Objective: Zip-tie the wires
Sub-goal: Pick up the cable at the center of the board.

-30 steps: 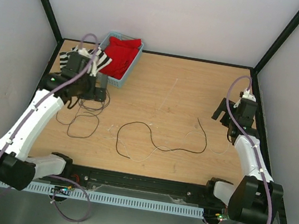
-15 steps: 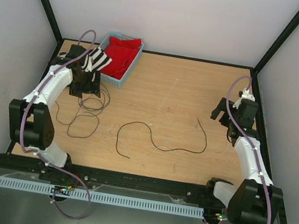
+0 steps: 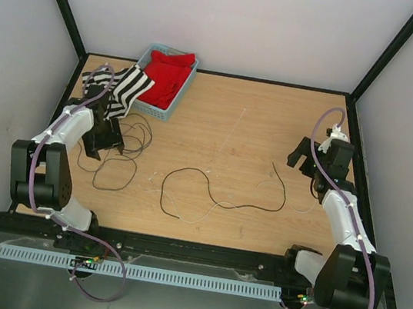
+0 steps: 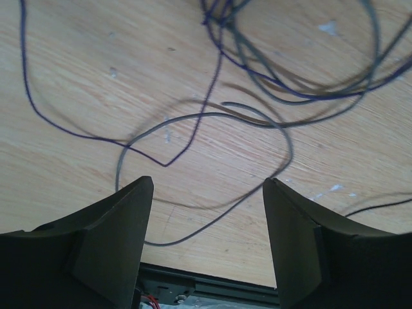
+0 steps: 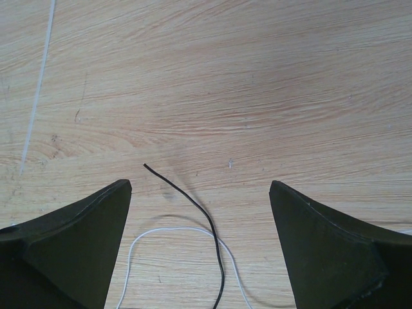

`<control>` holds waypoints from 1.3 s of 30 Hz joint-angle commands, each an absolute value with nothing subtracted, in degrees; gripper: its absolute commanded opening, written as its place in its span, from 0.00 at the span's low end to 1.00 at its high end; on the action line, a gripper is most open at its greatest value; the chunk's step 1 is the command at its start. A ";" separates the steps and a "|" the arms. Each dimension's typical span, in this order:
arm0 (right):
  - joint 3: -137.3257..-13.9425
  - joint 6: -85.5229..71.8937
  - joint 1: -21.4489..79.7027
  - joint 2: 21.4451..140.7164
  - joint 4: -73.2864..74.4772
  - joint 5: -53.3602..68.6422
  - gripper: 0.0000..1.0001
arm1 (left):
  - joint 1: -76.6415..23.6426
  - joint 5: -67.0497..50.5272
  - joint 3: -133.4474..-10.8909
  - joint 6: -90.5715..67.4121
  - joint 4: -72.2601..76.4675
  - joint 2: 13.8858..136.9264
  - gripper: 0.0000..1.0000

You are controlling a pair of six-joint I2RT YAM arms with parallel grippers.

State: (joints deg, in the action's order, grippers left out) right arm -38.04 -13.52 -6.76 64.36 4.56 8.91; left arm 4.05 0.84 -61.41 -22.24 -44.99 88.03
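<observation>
Swung back from the far-left basket (image 3: 155, 111), my left tool (image 4: 207, 183) now hangs over the wires (image 3: 116, 158) looped at the table's (image 3: 260, 108) left side, jaws apart, gripping nothing. More strands trail mid-table toward my right tool (image 5: 199, 185), also wide open. Best plan: drop low and gather several strands before pinching.
</observation>
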 commanded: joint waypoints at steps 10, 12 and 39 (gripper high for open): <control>-36.26 -14.94 -6.94 64.76 1.00 12.42 0.99 | 5.90 5.61 -60.10 -25.25 -40.50 91.40 0.55; -36.19 -15.03 -6.94 64.59 0.91 12.63 0.99 | 5.54 5.81 -60.40 -24.95 -39.51 92.29 0.52; -36.85 -16.96 -6.94 62.77 0.25 17.39 0.99 | 5.83 -5.46 -79.80 -12.74 -40.62 68.53 0.00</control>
